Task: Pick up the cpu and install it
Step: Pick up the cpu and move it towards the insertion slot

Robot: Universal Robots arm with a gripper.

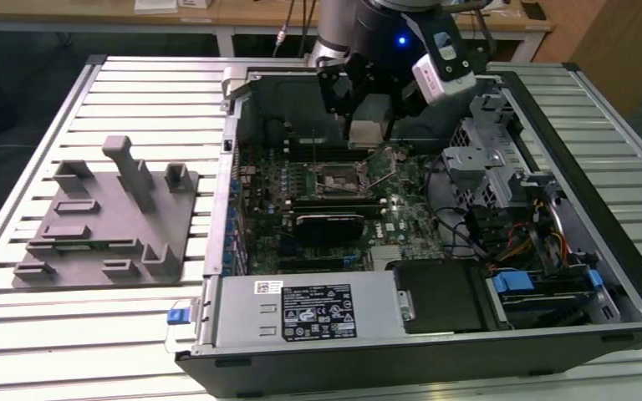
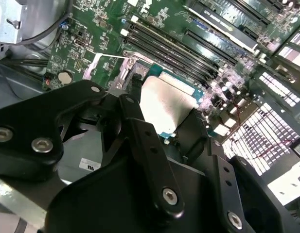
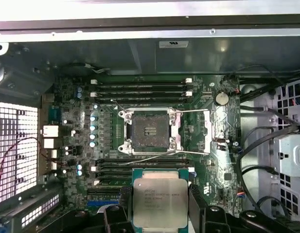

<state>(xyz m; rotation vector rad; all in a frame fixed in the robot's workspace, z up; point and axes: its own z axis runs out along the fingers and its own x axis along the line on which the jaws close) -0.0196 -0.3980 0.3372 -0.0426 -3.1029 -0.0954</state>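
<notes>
The cpu (image 3: 159,203), a flat square chip with a pale silvery top and green rim, is held between the two black fingers (image 3: 124,200) of my gripper (image 3: 159,204), which is shut on it. It hangs above the motherboard, a short way off the socket (image 3: 150,130), which lies open with its metal frame and lever swung aside. In the second wrist view the cpu (image 2: 165,103) sits tilted between the fingers (image 2: 135,94). In the exterior view my gripper (image 1: 370,125) hovers over the back of the open computer case, just beyond the socket (image 1: 338,177).
The case walls (image 1: 227,167) enclose the board. Memory slots (image 3: 140,90) flank the socket. A drive cage (image 1: 488,163) and cables (image 1: 522,242) stand at the exterior view's right, and a power supply (image 1: 298,309) at the front. A grey plastic fixture (image 1: 109,217) stands on the slatted table.
</notes>
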